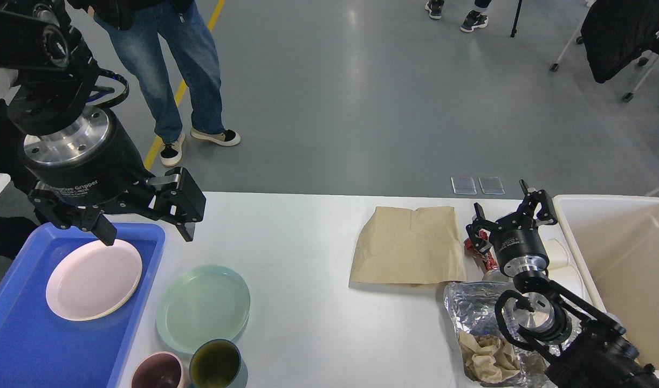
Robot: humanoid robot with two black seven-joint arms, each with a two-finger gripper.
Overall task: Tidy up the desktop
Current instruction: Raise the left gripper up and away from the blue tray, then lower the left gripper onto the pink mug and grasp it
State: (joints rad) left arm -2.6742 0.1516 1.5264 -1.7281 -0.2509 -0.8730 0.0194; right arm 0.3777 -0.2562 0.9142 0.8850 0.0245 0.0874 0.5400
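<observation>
The white desktop (308, 237) spans the view. On its left stand a blue tray (16, 334) holding a pale pink plate (94, 279), a mint green plate (203, 308), a pink cup (159, 373) and a dark green cup (216, 365). A brown paper bag (410, 245) lies right of centre, with a red wrapper (483, 257), crumpled foil (472, 307) and crumpled brown paper (488, 358) beside it. My left gripper (146, 234) is open and empty above the tray's far right corner. My right gripper (510, 213) is open above the red wrapper.
A cream-white bin (620, 269) stands at the table's right end, close to my right arm. A person in jeans (173, 70) stands on the grey floor behind the table's left part. A chair with a black garment (620, 37) is at the far right.
</observation>
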